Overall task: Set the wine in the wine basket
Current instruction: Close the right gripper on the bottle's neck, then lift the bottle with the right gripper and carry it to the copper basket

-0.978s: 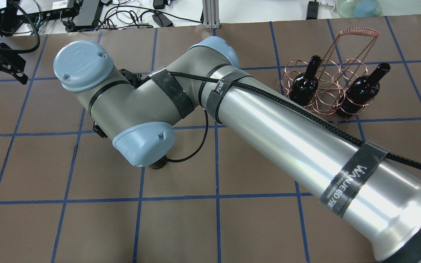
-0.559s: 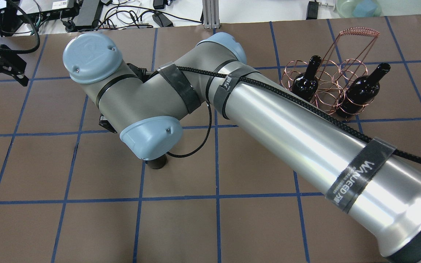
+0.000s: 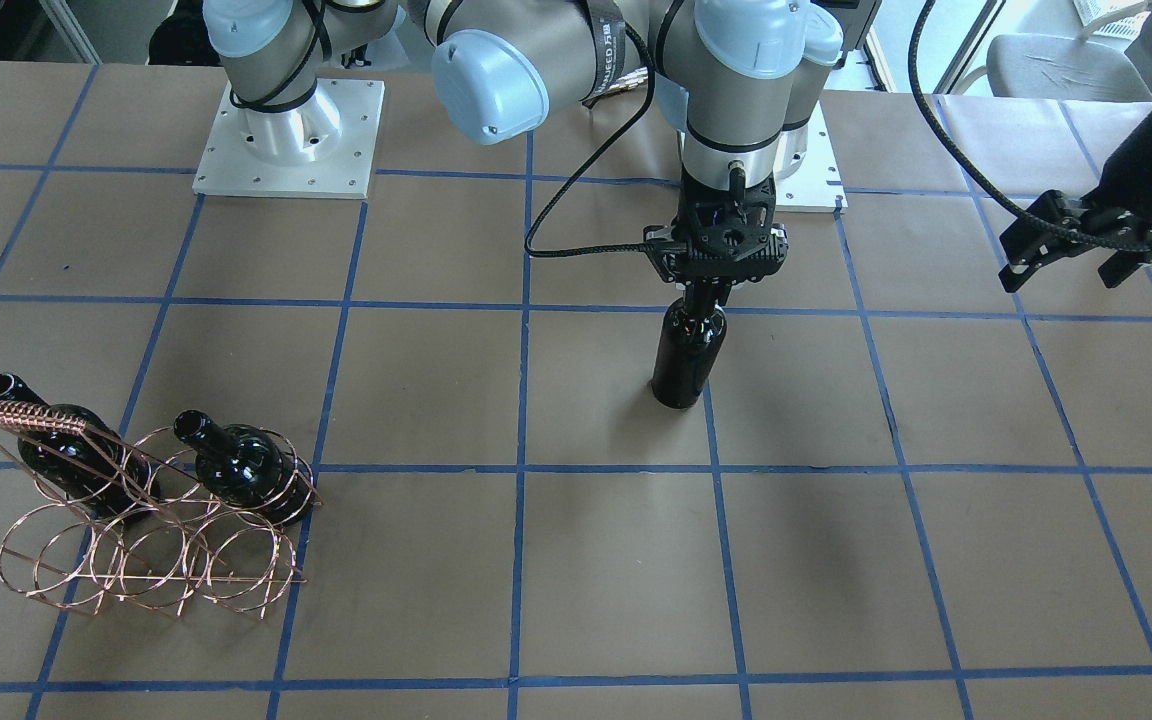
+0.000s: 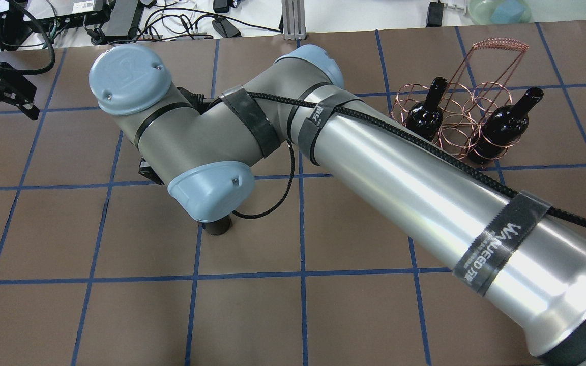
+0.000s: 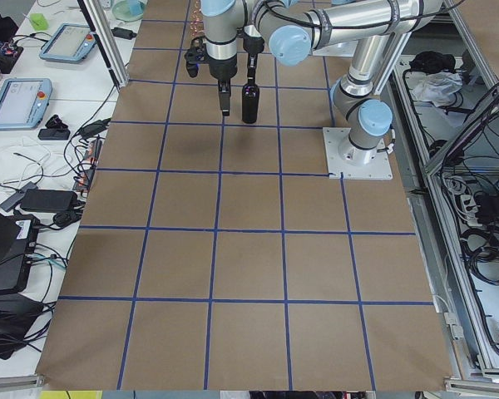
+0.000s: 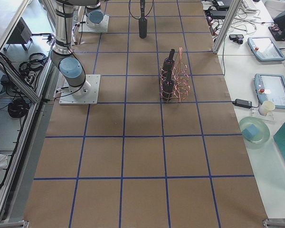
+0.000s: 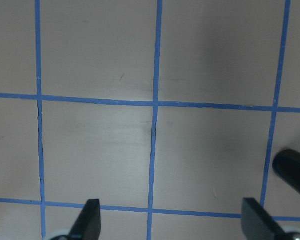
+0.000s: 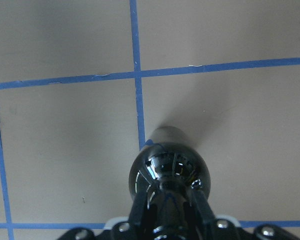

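A near-black wine bottle (image 3: pixel 688 350) stands upright near the table's middle; whether its base touches the table I cannot tell. My right gripper (image 3: pixel 702 298) is closing on its neck from above; the right wrist view shows the fingers (image 8: pixel 197 205) round the neck above the bottle's shoulder (image 8: pixel 165 167). In the overhead view only the bottle's base (image 4: pixel 216 226) shows under the arm. The copper wire wine basket (image 3: pixel 136 560) stands at the table's far-right side (image 4: pixel 456 127) with two alike bottles (image 4: pixel 425 117) (image 4: pixel 501 129) in its rings. My left gripper (image 3: pixel 1061 265) hangs open and empty to the bottle's left (image 7: pixel 172 220).
The right arm's forearm (image 4: pixel 400 183) stretches across the table between the upright bottle and the basket. The brown mat has a blue tape grid (image 3: pixel 521 470). Cables and boxes (image 4: pixel 120 18) lie beyond the table's far edge. Two arm base plates (image 3: pixel 286 140) stand at the robot's side.
My right arm's wrist and elbow shifted a little to the right and away from me in the overhead view, then held still. The bottle's base barely moved. The left gripper stays put.
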Robot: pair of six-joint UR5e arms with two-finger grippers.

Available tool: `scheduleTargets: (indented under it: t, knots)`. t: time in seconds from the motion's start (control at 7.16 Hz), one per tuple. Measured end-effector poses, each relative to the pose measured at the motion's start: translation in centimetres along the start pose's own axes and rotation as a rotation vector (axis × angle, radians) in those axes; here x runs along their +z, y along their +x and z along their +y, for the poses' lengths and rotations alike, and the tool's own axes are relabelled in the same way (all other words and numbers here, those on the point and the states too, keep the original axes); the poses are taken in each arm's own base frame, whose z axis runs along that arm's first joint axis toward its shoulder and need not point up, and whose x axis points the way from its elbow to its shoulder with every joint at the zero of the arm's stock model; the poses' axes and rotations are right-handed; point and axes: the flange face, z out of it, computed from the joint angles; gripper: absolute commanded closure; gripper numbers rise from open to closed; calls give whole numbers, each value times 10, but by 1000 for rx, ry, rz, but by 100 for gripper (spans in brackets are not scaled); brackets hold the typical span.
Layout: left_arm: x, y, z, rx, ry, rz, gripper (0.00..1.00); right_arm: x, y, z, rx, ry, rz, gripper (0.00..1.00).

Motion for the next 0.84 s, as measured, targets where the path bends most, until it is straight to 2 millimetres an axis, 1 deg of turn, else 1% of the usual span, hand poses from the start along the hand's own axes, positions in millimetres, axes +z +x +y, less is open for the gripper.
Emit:
scheduleTargets:
  t: [0.14,0.28,0.42,0.56,0.7,0.84]
  knots:
    - [1,0,0,0,-2,0,0,0,0,0,-1,-1,0,87]
    - [1,0,0,0,-3,0,0,0,1,0,-2,-3,1,100]
    - [1,0,0,0,-2,2,0,-2,3,-2,2,-13,0,100]
    - [1,0,0,0,-1,2,0,-15,13,-6,16,-28,0,100]
    - [1,0,0,0,-1,3,0,-42,36,-12,25,-44,12,100]
    - [1,0,0,0,-2,4,0,-74,70,-23,22,-55,36,100]
